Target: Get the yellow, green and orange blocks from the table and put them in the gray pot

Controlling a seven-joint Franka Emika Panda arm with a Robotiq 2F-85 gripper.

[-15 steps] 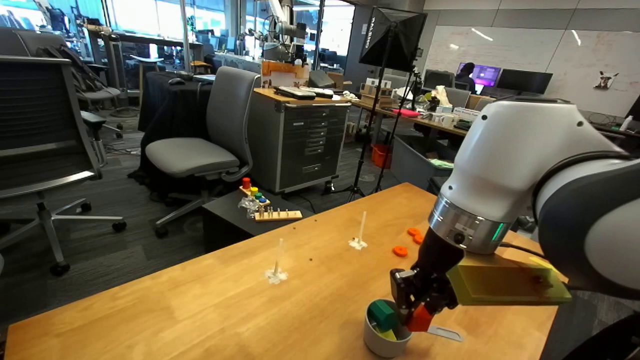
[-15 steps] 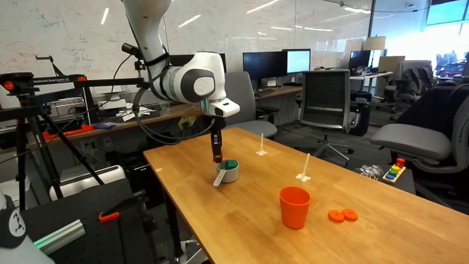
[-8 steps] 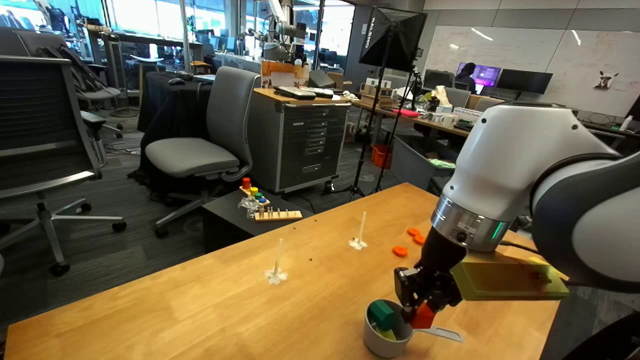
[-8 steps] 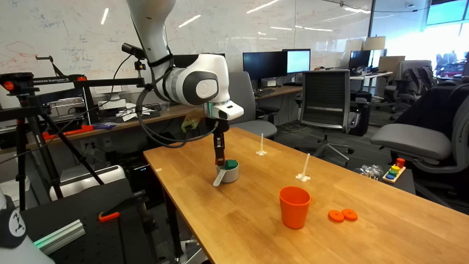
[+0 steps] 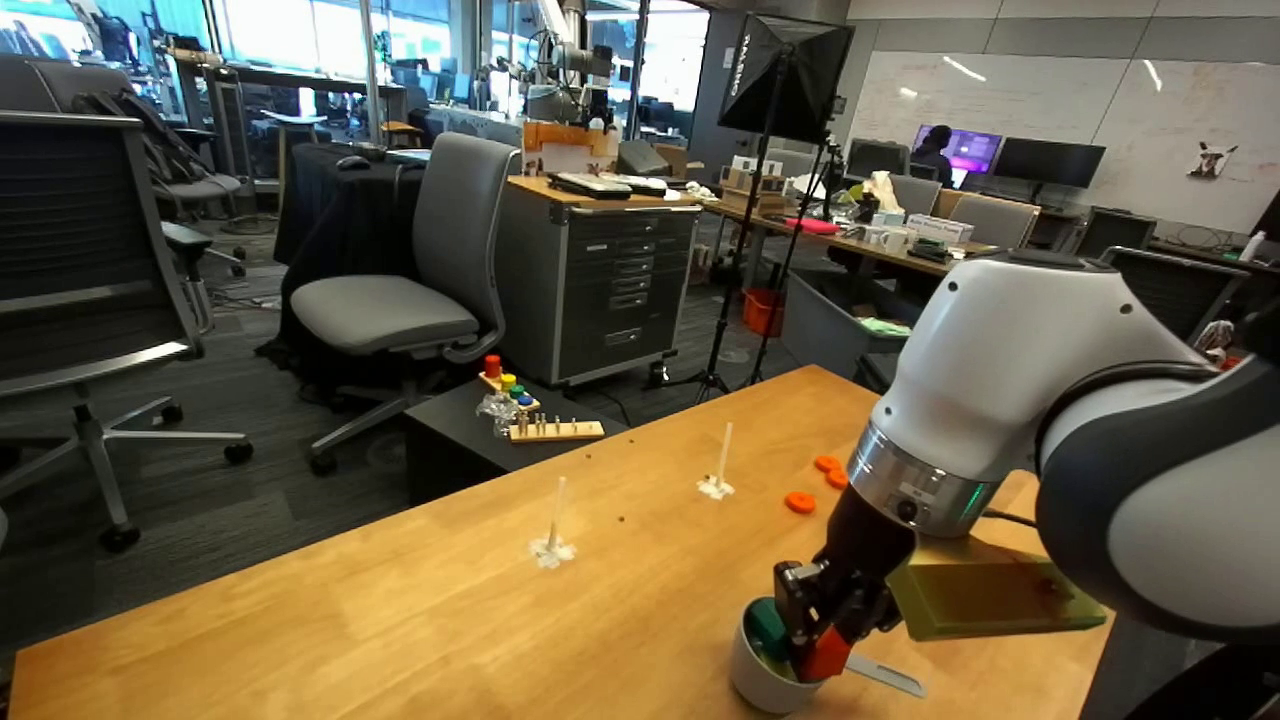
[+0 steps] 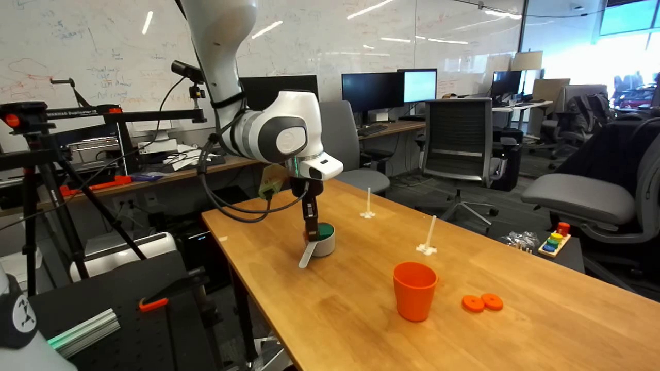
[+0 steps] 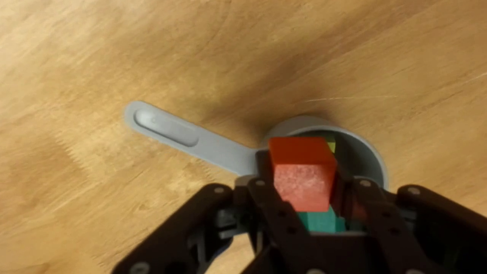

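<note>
Black frame bar [image 6: 82,112]: lettered in white, "Duplicator i3" after a word ending "ANHAO"; far left in an exterior view.
Whiteboard [image 6: 319,31]: bears handwriting, too faint to read.
Gray pot [image 6: 326,249]: stands mouth up on the wooden table [image 6: 350,293]; points its long, straight handle [image 6: 308,256] to the lower left in an exterior view and to the upper left in the wrist view, on a slanting axis.
Gripper [image 7: 303,177]: clenched on the red-orange block [image 5: 826,655], with a black finger [image 6: 311,224] on either side.
Red-orange block: over the pot's mouth at the handle side; boxy, with a flat face toward the wrist camera; cannot tell whether touching the rim, nor make out a long axis.
Dark green block [image 5: 768,630]: inside the pot, partly behind the gripper in an exterior view.
Yellow block [image 7: 332,147]: inside the pot, seen as a small patch past the red-orange one.
Orange cup [image 6: 414,293]: upright on the table, well apart from the pot.
Orange discs [image 6: 473,303]: flat on the table, near the cup.
</note>
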